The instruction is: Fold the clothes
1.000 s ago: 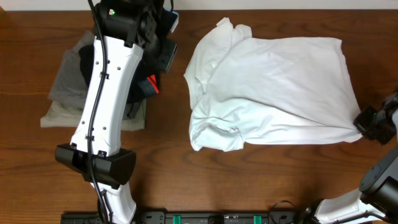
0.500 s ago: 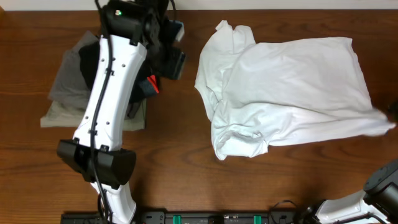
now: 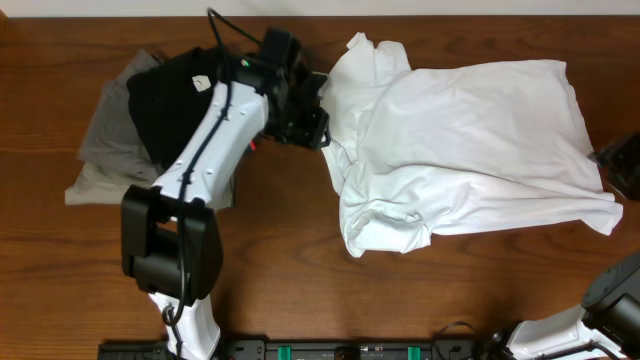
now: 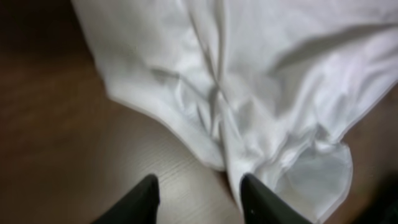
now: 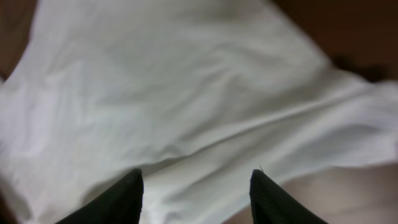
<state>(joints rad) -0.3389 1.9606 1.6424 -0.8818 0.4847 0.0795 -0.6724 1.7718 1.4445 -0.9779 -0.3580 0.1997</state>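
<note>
T-shirt (image 3: 470,130) crumpled, layers overlapping | right end effector (image 3: 618,162) cropped at edge

On the table (image 3: 280,250), the T-shirt (image 3: 470,140) lies right of the folded garments (image 3: 110,150), left end effector (image 3: 316,122) between them.

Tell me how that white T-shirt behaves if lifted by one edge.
The white T-shirt probably hangs limp: it lies in soft wrinkles and bunched folds. It looks thin, so likely light. Pushed across the wooden table, it would probably crumple, not slide whole.
</note>
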